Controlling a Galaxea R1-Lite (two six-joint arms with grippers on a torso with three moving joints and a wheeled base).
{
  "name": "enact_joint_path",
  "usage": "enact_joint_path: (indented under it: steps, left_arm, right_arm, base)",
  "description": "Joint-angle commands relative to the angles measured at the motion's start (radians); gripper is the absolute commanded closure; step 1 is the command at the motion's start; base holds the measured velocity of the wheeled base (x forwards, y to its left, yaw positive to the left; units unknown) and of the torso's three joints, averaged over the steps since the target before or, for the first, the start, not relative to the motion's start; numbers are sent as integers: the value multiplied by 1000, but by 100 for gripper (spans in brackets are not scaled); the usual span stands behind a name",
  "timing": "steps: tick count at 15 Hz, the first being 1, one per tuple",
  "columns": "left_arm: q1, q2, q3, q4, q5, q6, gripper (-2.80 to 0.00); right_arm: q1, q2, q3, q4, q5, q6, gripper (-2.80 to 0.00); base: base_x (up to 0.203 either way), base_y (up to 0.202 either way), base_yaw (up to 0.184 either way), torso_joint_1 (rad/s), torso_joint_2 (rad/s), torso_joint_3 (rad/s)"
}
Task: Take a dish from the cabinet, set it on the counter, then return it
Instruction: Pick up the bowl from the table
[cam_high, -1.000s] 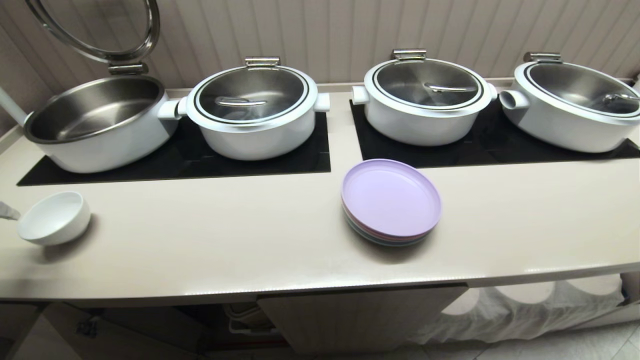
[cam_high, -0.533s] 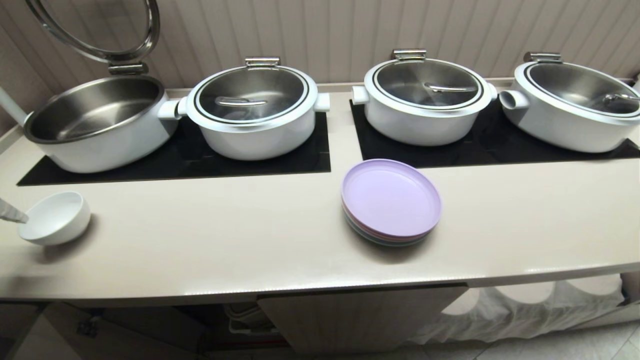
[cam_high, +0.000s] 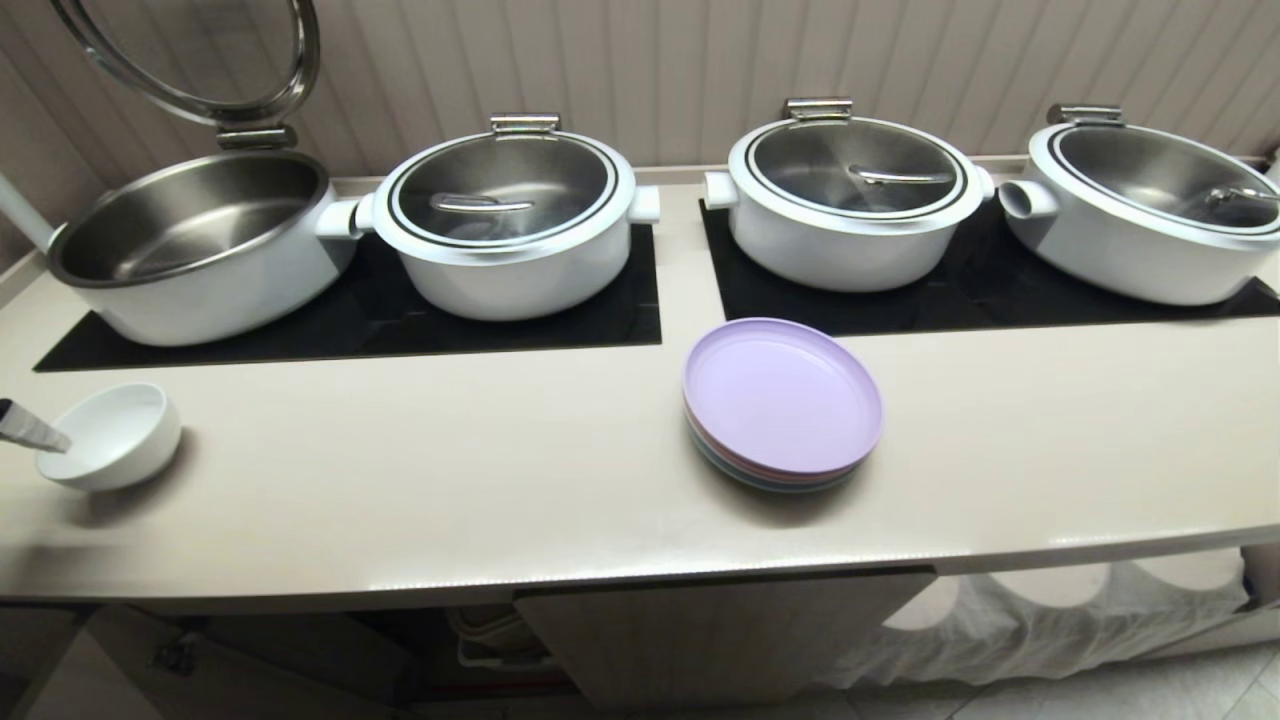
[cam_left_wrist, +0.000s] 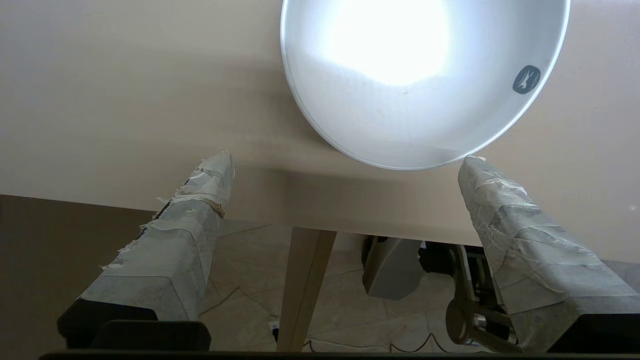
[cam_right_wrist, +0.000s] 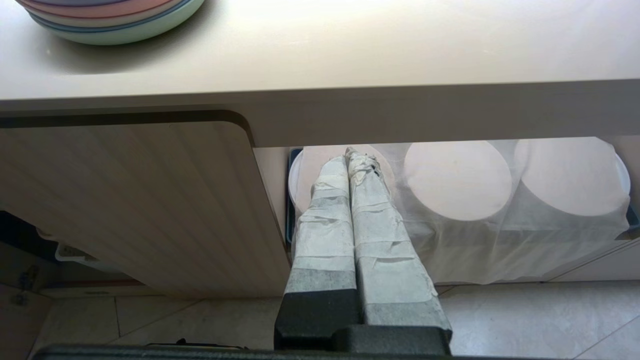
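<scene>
Dish (cam_left_wrist: 425, 80) on counter (cam_left_wrist: 125, 100), small dark unreadable logo sticker inside rim, left tool (cam_left_wrist: 345, 165) spread wide

A: Any lettering, brand names or numbers to read anywhere here?

B: None legible. The only mark is a small dark grey-blue sticker (cam_left_wrist: 526, 79) on the inner wall of the small plain white round ceramic bowl (cam_left_wrist: 400, 100), just below its rim.

A: What does that sticker say?

B: It carries a pale emblem, too small to make out; no letters can be read on it.
</scene>
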Motion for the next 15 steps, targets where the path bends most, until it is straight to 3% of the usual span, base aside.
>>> enact_joint_path:
  steps: [1, 10, 15]
  left_arm:
    - [0, 8, 0, 5, -2, 2, -280]
    - [-7, 44, 2, -75, -3, -9, -280]
    - [-36, 52, 1, -79, -4, -69, -280]
  right_arm:
    - [0, 0, 0, 0, 0, 0, 0]
    - [0, 0, 0, 0, 0, 0, 0]
    - [0, 0, 0, 0, 0, 0, 0]
  base:
    - [0, 0, 0, 0, 0, 0]
    - [0, 0, 0, 0, 0, 0]
    - [0, 0, 0, 0, 0, 0]
